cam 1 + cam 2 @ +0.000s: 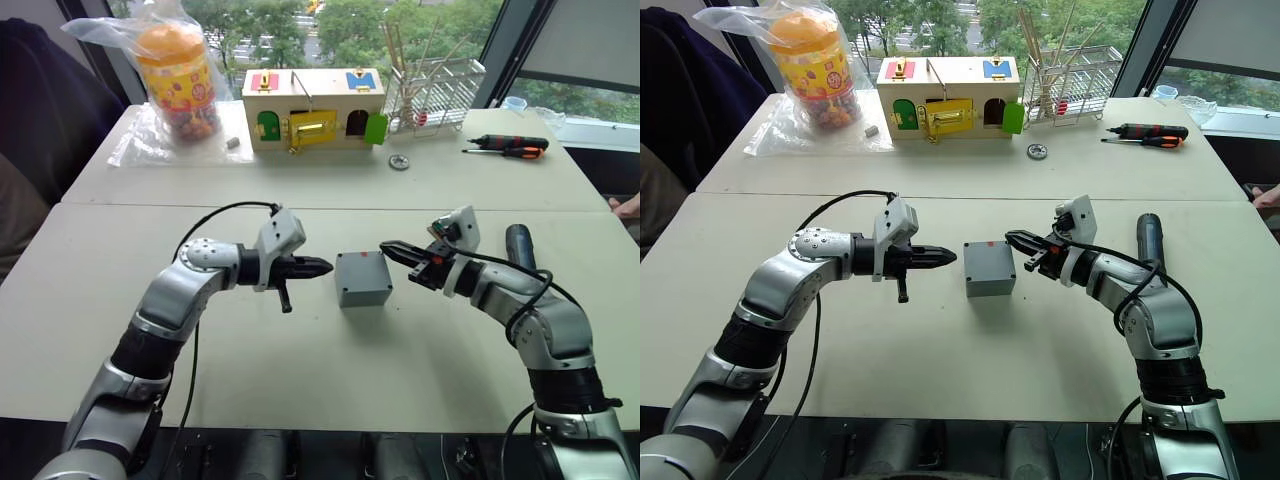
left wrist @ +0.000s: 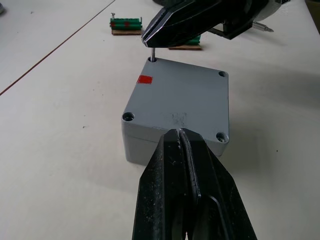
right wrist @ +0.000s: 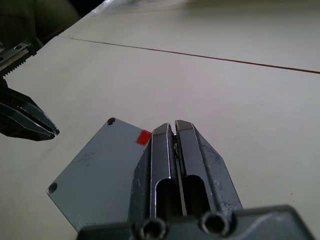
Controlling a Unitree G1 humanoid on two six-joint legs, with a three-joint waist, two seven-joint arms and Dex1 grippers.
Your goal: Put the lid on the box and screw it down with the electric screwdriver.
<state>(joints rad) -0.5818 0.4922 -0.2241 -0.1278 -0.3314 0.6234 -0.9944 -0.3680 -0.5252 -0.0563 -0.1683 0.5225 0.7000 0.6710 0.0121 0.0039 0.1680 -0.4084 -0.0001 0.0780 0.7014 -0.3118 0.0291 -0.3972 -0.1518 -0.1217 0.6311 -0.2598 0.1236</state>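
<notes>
The grey box (image 1: 362, 278) stands mid-table with the lid (image 2: 185, 97) lying flat on top; a red mark sits near one corner and the lid has holes at its corners. My left gripper (image 1: 325, 266) is shut and empty, its tips just left of the box at lid height. My right gripper (image 1: 385, 246) reaches in from the right, shut on a small screw (image 2: 151, 54) whose tip stands in the corner hole beside the red mark. The electric screwdriver (image 1: 520, 245) lies on the table behind my right forearm.
At the table's far side stand a wooden box with coloured doors (image 1: 313, 108), a bagged yellow jar (image 1: 178, 70) and a wire rack (image 1: 432, 95). Two hand screwdrivers (image 1: 510, 146) lie far right. Green blocks (image 2: 125, 24) lie to the right of the box. A hand (image 1: 628, 207) rests at the right edge.
</notes>
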